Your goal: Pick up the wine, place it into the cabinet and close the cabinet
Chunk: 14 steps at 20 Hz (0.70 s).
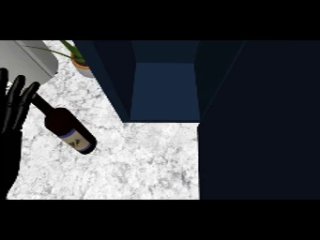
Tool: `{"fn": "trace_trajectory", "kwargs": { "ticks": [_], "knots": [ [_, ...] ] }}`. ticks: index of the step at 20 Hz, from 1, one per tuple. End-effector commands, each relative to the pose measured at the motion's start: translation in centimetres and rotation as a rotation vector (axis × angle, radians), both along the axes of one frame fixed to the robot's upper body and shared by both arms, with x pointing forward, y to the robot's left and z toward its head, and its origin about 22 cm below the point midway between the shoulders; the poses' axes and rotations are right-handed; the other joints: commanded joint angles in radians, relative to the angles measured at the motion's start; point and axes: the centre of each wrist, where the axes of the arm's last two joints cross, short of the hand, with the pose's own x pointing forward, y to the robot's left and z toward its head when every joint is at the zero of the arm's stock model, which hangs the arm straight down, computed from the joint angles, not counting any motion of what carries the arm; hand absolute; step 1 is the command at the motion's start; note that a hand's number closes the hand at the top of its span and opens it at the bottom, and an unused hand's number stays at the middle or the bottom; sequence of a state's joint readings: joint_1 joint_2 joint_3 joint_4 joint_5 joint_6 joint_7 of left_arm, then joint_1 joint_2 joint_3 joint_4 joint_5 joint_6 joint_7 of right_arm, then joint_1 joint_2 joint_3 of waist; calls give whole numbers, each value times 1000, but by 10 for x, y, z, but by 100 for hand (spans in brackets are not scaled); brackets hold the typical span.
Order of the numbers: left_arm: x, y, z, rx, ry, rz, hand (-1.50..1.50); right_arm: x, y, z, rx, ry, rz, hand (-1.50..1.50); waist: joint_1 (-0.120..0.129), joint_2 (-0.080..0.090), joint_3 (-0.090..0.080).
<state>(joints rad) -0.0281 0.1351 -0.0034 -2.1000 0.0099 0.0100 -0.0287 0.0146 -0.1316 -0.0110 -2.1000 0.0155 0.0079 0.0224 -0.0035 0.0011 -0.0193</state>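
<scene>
A dark wine bottle (70, 129) with a purple label lies on its side on the white marble counter (141, 164), neck pointing up-left. My left hand (3, 110) shows at the view's left edge, open with straight fingers pointing up. Its outer fingers (28, 96) overlap the tip of the bottle's neck, and I cannot tell whether they touch it. The dark blue cabinet (166, 89) stands open at the back centre, its inner floor bare. Its open door (266, 122) is a large dark panel that fills the right side. My right hand is nowhere in the picture.
A potted plant (81, 62) stands just left of the cabinet's left wall. A grey rounded object (17, 56) sits in the far left corner. Bare marble lies between the bottle and the cabinet door.
</scene>
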Motion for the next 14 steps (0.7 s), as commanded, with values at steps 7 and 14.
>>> {"fn": "trace_trajectory", "kwargs": {
  "ticks": [7, 14],
  "knots": [
    [58, 10, -32, -276, 301, -417, -150, -20, 22, -10, 68, 88, 218, -150, -49, 22, 16],
    [101, 61, 13, -384, 429, -533, -150, -49, 14, 1, 83, 159, 261, -150, -20, -1, 19]
  ]
}}
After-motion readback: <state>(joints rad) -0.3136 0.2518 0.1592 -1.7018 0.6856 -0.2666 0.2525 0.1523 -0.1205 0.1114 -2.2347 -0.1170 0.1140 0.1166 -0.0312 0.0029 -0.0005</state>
